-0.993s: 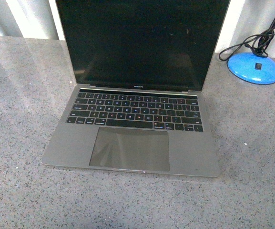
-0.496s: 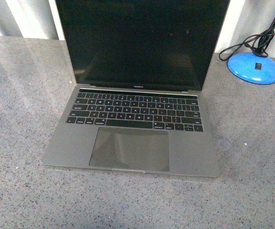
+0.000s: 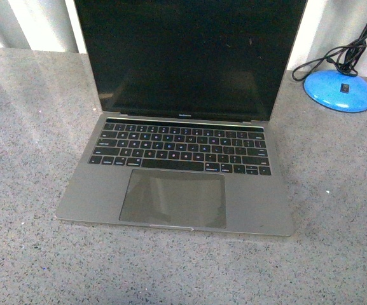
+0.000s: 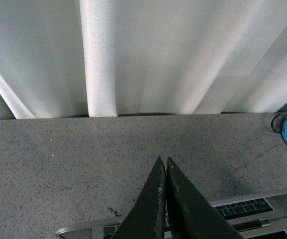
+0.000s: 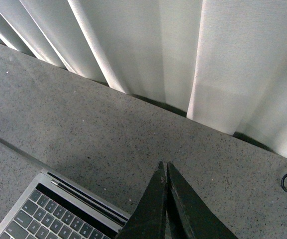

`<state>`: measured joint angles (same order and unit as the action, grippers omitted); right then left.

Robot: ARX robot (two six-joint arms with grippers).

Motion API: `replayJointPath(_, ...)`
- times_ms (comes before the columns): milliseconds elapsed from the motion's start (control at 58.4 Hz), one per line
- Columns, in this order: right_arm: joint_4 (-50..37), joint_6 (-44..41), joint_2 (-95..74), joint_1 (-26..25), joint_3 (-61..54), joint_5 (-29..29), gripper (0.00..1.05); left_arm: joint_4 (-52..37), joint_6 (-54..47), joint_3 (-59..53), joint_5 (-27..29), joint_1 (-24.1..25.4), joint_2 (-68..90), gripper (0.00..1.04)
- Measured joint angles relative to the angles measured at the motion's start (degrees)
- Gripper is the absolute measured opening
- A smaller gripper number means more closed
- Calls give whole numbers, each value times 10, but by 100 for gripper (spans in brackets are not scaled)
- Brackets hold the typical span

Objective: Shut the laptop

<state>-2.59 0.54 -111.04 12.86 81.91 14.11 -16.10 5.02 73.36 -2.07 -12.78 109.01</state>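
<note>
front view: one laptop (image 3: pixel 178 152) open, one blue lamp base (image 3: pixel 339 92); left jaws, right jaws both together.

laptop (image 3: pixel 259 203): space-grey shell, black keys with pale legends, black screen, trackpad (image 3: pixel 173 198) a darker grey. worktop (image 3: pixel 30 127): mid-grey, fine dark and white speckle all over. domed base (image 3: pixel 329 95): bright blue, small black switch (image 3: pixel 345 88). cable (image 3: pixel 336 58): black. curtain (image 4: pixel 143 55): off-white, vertical pleats shaded grey. left tool (image 4: pixel 165 164), right tool (image 5: pixel 164 167): both dull black.
</note>
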Motion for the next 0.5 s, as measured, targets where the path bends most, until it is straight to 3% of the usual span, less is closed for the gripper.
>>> replayJointPath(496,-8,-1,-6,-2,-11,10,1,-8,2,-16,2,0,2,4)
